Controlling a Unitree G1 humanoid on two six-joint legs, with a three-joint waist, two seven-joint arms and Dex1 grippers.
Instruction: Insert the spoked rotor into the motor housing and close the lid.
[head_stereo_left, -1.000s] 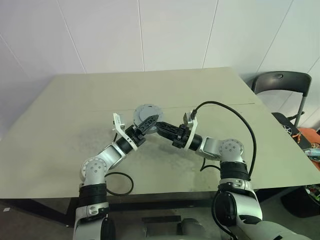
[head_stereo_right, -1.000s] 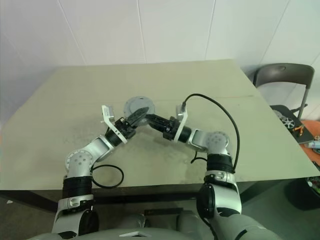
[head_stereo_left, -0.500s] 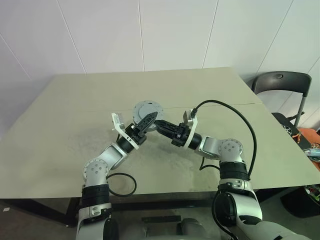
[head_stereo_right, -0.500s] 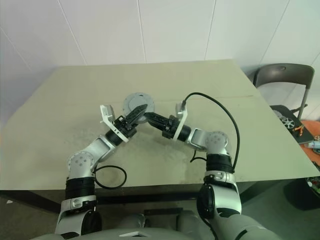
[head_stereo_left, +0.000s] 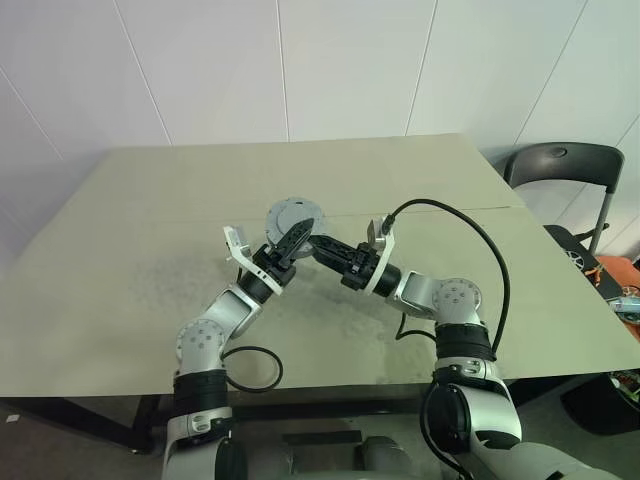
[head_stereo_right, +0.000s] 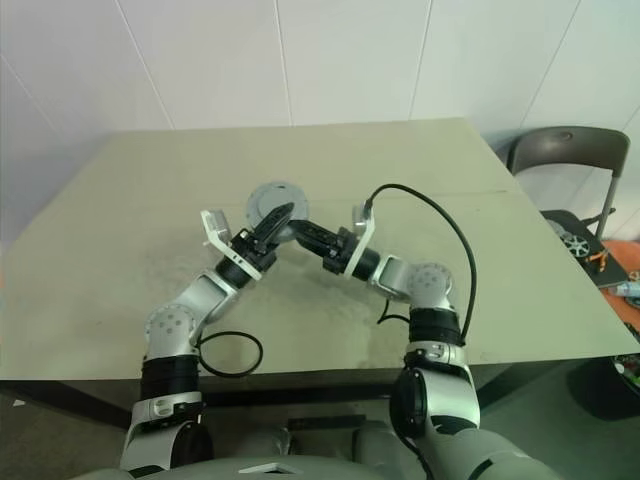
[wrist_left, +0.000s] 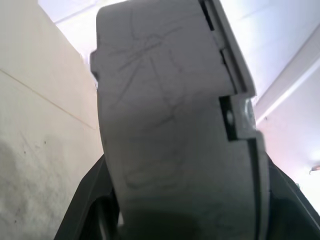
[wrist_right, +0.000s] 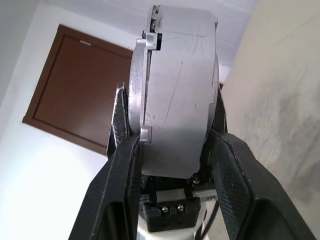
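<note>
I see the motor housing (head_stereo_left: 294, 219), lid (wrist_right: 142, 85) seated on it, pinched across its thickness between my right gripper (head_stereo_left: 318, 246) and my left gripper (head_stereo_left: 293, 240), above the table (head_stereo_left: 130, 250).

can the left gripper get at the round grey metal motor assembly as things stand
Yes, it looks so: the left gripper is already closed across the round grey metal motor assembly, held above the beige table, with the right gripper clamped on it from the other side.
</note>
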